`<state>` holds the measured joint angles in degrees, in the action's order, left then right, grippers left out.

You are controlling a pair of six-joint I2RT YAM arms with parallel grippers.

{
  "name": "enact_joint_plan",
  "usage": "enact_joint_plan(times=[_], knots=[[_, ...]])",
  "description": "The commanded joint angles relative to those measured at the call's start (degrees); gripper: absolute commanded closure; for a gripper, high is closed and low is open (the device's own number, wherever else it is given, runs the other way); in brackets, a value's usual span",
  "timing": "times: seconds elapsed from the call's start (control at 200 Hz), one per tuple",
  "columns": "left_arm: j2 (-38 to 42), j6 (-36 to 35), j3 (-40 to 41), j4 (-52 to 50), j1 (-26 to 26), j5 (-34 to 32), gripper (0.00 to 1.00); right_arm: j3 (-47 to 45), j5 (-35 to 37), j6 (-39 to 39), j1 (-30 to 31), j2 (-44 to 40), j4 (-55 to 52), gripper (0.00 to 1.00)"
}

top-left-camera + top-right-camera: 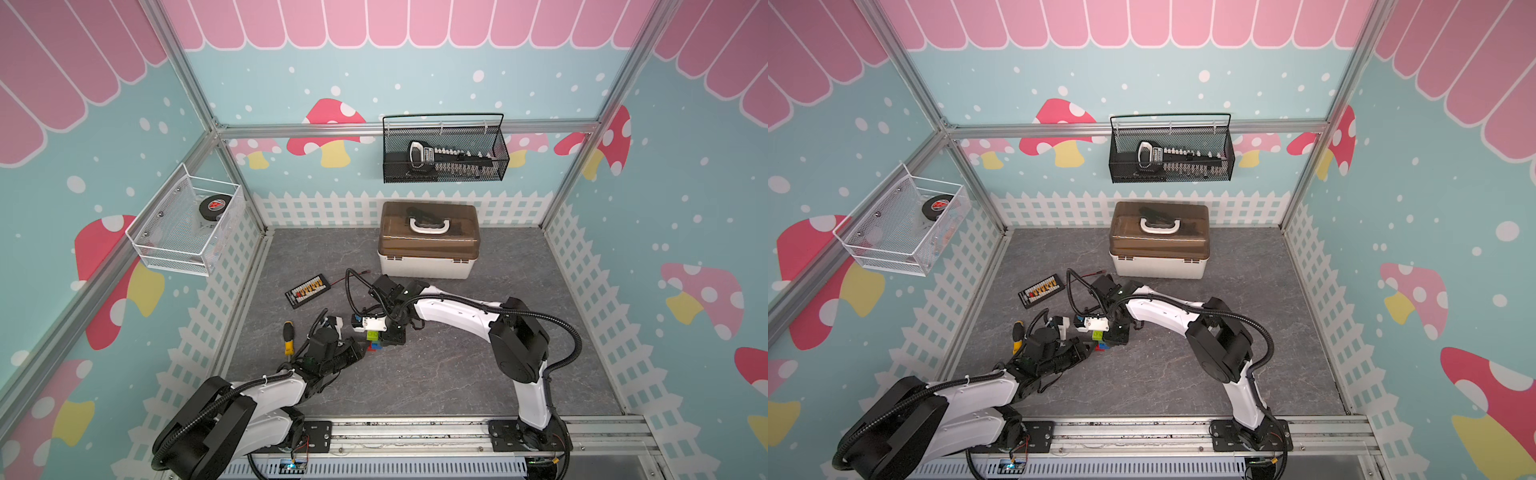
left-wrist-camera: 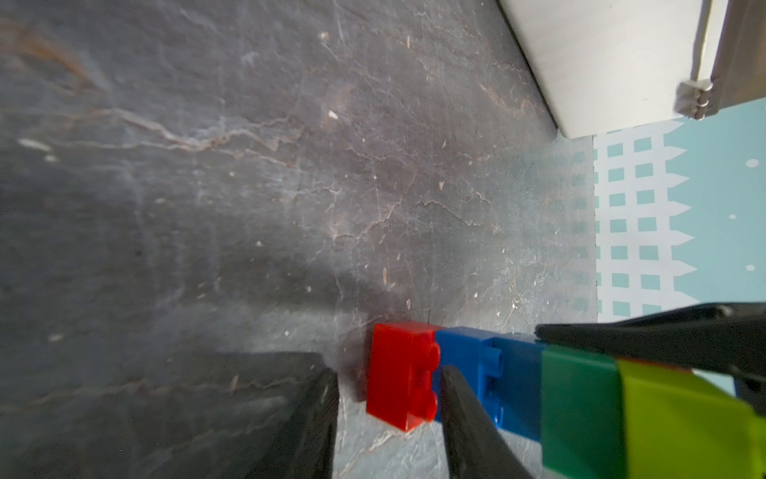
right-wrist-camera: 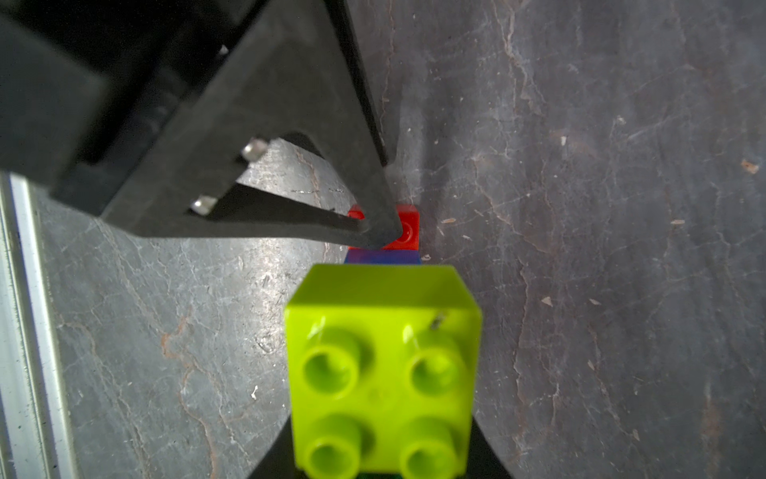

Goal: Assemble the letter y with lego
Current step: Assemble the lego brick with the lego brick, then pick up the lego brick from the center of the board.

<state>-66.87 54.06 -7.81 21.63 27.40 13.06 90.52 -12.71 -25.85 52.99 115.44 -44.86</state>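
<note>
The lego stack stands on the grey floor, seen in both top views. From the top down it is a lime brick (image 1: 372, 335) (image 3: 381, 365), a dark green brick (image 2: 580, 410), blue bricks (image 2: 510, 385) and a red brick (image 2: 402, 373). My right gripper (image 3: 379, 456) (image 1: 384, 337) is shut on the upper end of the stack, with a black finger on each side of the lime brick. My left gripper (image 2: 387, 373) (image 1: 365, 347) straddles the red brick at floor level. One finger touches the red-blue joint. The other finger (image 2: 323, 398) stands apart from the brick, with floor showing in the gap.
A yellow-handled screwdriver (image 1: 288, 337) and a black connector board (image 1: 308, 290) lie left of the arms. A white toolbox with a brown lid (image 1: 428, 241) stands behind. On the walls hang a black mesh basket (image 1: 444, 149) and a white wire basket (image 1: 187, 224).
</note>
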Motion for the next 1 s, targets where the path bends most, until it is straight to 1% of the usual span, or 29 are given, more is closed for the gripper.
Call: enact_joint_plan(times=[0.0,0.145,0.24,0.295,0.405,0.42,0.45,0.485,0.58,0.78,0.88,0.991], knots=[[3.99,1.3,1.9,-12.09,-0.32,-1.16,0.5,1.11,-2.25,0.39,0.09,-0.15,-0.98,0.79],[15.48,0.53,1.05,-22.99,-1.14,-3.43,0.47,-0.14,-5.66,2.05,-1.34,-2.43,0.58,0.78],[22.52,0.43,1.22,-28.9,-2.67,-3.26,0.45,-1.13,-7.28,2.92,-2.22,-4.03,1.44,0.79],[25.54,0.53,1.24,-31.43,-3.54,-2.77,0.45,-1.62,-8.69,3.61,-2.85,-4.87,1.88,0.78],[29.47,1.09,1.36,-34.43,-3.62,-2.12,0.45,-3.76,-12.65,6.04,-4.56,-6.18,3.81,0.78],[29.72,1.13,1.39,-34.52,-3.62,-2.04,0.45,-4.2,-13.15,6.45,-4.78,-7.76,4.26,0.78],[30.0,1.22,1.15,-34.94,-3.64,-1.87,0.45,-5.06,-14.36,7.27,-5.3,-8.62,4.98,0.78],[30.07,1.14,0.82,-35.17,-5.17,-1.7,0.45,-6.0,-15.29,8.22,-5.94,-9.18,5.77,0.78],[28.89,0.66,-0.71,-35.03,-5.35,-1.07,0.45,-8.7,-18.65,10.6,-7.55,-10.38,7.61,0.78],[23.4,-1.01,-4.7,-33.22,-5.52,1.08,0.45,-15.93,-26.46,16.31,-10.59,-13.11,13.9,0.77],[20.99,-1.82,-6.43,-32.68,-5.67,1.85,0.45,-18.57,-28.15,17.5,-11.3,-13.31,15.42,0.77],[19.47,-2.25,-7.37,-32.35,-5.65,2.06,0.45,-20.89,-31.9,18.58,-12.25,-12.97,17.15,0.77]])
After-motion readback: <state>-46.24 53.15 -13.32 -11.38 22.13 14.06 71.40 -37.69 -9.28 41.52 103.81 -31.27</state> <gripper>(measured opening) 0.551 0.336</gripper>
